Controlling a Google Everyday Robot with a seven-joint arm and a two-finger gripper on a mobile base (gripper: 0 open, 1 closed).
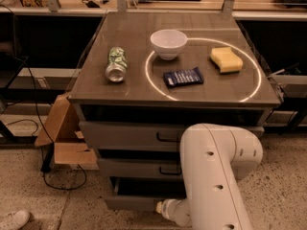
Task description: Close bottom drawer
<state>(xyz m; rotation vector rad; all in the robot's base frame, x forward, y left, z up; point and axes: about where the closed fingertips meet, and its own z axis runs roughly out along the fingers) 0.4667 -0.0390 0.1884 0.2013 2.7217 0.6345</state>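
The bottom drawer (132, 202), lowest of three grey drawers, stands pulled out a little, with its flat grey front showing and a dark gap above it. The middle drawer (134, 169) and top drawer (127, 135) above it have dark loop handles. My white arm (216, 176) reaches down in front of the cabinet's right half. My gripper (160, 208) is at the end of the wrist, against the bottom drawer's front near its middle. The arm hides the drawers' right sides.
The cabinet top (134, 87) carries a lying green can (116, 64), a white bowl (168, 43), a dark blue packet (183, 77) and a yellow sponge (226, 59). An open cardboard box (64, 138) and cables lie on the floor at the left. A shoe (12, 220) is at bottom left.
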